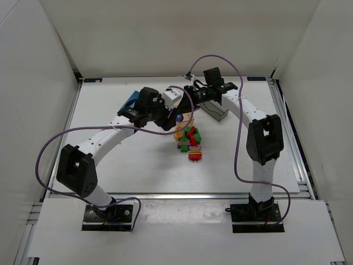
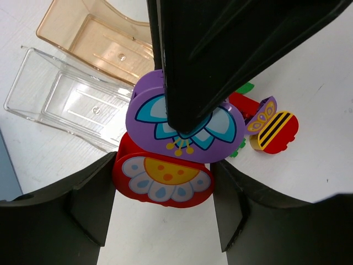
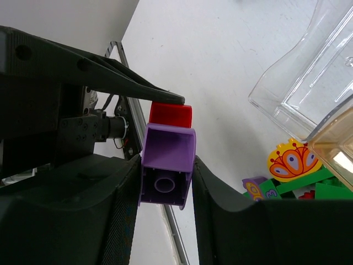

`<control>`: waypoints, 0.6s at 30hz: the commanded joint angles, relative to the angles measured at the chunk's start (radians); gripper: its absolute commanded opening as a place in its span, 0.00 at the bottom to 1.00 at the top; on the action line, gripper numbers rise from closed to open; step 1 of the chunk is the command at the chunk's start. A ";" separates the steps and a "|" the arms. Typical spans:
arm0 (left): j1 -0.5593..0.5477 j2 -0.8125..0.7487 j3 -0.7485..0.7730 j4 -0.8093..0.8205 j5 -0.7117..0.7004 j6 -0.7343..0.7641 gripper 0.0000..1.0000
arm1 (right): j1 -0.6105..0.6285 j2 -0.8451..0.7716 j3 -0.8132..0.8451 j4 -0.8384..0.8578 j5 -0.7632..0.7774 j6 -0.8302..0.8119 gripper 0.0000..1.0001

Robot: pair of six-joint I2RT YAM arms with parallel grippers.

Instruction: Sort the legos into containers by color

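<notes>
Over bench (image 1: 138, 171) ctr | L claw (image 2: 162, 190) gripping red brick (image 2: 162, 179) | R claw (image 3: 165, 185) gripping purple brick (image 3: 167, 160) stacked on it, both aloft | peach bin (image 2: 77, 25) + clear bin (image 2: 47, 96) look empty | pile (image 1: 190, 142) unsorted on bench, most of job left

A robotics lab test cell: a white table (image 1: 138, 165) boxed in by plain white panels (image 1: 33, 83), two arms (image 1: 105, 139) bolted at its near edge, loose purple cables (image 1: 236, 154), metal rails (image 1: 295, 149) alongside.
</notes>
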 commanded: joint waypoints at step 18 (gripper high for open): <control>-0.019 -0.099 -0.073 -0.063 -0.071 -0.028 0.10 | -0.229 -0.088 0.061 -0.082 0.121 -0.321 0.00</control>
